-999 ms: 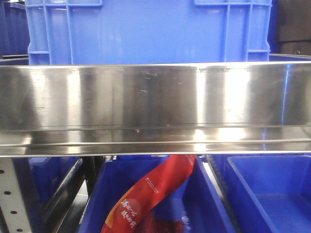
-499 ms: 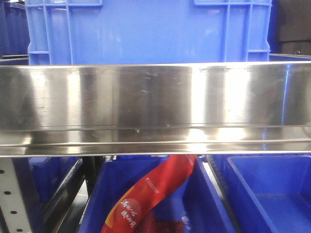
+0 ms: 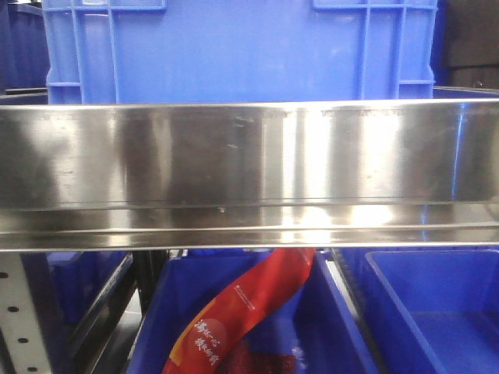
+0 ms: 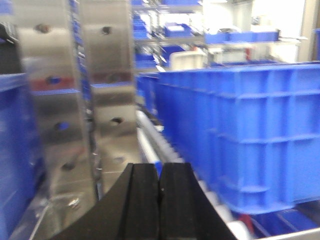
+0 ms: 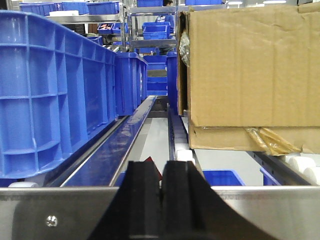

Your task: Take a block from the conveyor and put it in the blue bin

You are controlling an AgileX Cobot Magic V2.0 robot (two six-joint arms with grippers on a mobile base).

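We see a blue bin point(image 3: 234, 51) above the steel rail point(image 3: 249, 171), a red packet point(image 3: 242, 312) in the lower blue bin point(image 3: 335, 327), left gripper point(image 4: 159, 187) and right gripper point(image 5: 160, 185) both pressed together, holding nothing.

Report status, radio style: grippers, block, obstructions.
Left gripper shut, empty. Right gripper shut, empty. No block in view. Steel rail spans front view; crate behind it.

Place: warehouse or logistics hall.
Evidence: stacked blue plastic crates point(image 5: 55, 95) at 9 o'clock, brown cardboard carton point(image 5: 250, 70) at 2 o'clock, white conveyor rollers point(image 4: 150, 135), brushed steel rail point(image 3: 249, 175).
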